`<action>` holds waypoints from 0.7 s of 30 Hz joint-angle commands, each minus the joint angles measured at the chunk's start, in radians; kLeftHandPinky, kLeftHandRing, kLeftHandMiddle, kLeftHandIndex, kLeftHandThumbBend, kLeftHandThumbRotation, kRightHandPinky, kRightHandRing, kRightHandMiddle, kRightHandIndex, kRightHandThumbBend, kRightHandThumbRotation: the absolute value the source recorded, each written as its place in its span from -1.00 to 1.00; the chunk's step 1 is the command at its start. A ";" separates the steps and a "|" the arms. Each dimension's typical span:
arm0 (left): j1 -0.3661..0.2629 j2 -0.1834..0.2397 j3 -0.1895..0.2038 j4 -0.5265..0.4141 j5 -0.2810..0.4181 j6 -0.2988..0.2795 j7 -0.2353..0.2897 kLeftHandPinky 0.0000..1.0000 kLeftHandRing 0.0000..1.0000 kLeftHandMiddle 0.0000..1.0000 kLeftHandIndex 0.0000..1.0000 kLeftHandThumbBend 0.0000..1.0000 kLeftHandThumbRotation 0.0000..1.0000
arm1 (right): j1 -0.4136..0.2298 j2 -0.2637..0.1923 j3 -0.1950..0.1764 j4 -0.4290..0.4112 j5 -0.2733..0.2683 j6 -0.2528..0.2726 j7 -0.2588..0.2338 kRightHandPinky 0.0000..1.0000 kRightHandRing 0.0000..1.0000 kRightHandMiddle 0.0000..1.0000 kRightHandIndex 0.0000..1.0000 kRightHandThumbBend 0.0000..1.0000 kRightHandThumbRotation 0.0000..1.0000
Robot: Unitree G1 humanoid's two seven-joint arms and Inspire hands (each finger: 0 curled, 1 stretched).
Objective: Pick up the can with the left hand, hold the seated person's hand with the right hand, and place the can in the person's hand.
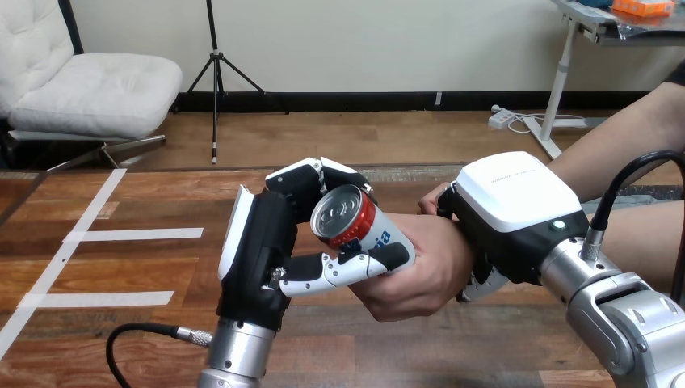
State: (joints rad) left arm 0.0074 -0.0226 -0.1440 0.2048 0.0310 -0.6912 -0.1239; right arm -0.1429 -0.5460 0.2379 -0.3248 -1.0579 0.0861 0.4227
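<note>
Head view: red-and-white metal drink can [349, 218] clasped by black-and-white left hand [258, 246], already lying in person's cupped hand [416, 279]; right hand [517, 212] wrapped round person's wrist [461, 244]. Remaining, seemingly: release the can.

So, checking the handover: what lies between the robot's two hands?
In the head view, the can, held by the left hand, and the person's hand cupped around its lower end; the right hand grips the person's wrist.
</note>
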 commanded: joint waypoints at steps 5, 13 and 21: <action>-0.043 -0.025 -0.076 -0.045 0.022 -0.008 -0.037 -0.32 -0.23 -0.15 -0.10 0.59 -0.94 | -0.077 0.018 -0.006 0.030 0.004 0.004 -0.024 -0.59 -0.46 -0.28 -0.02 0.67 -1.00; -0.040 -0.024 -0.077 -0.044 0.021 -0.007 -0.037 -0.32 -0.23 -0.16 -0.10 0.58 -0.95 | -0.077 0.018 -0.005 0.039 0.006 0.005 -0.024 -0.58 -0.46 -0.28 -0.02 0.65 -1.00; -0.041 -0.018 -0.071 -0.036 0.018 -0.010 -0.040 -0.32 -0.23 -0.15 -0.09 0.56 -0.95 | -0.076 0.015 -0.005 0.051 0.006 -0.001 -0.034 -0.59 -0.47 -0.30 -0.01 0.66 -1.00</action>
State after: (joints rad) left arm 0.0074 -0.0224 -0.1500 0.2048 0.0330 -0.6880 -0.1268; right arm -0.1477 -0.5461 0.2380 -0.3085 -1.0578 0.0823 0.4225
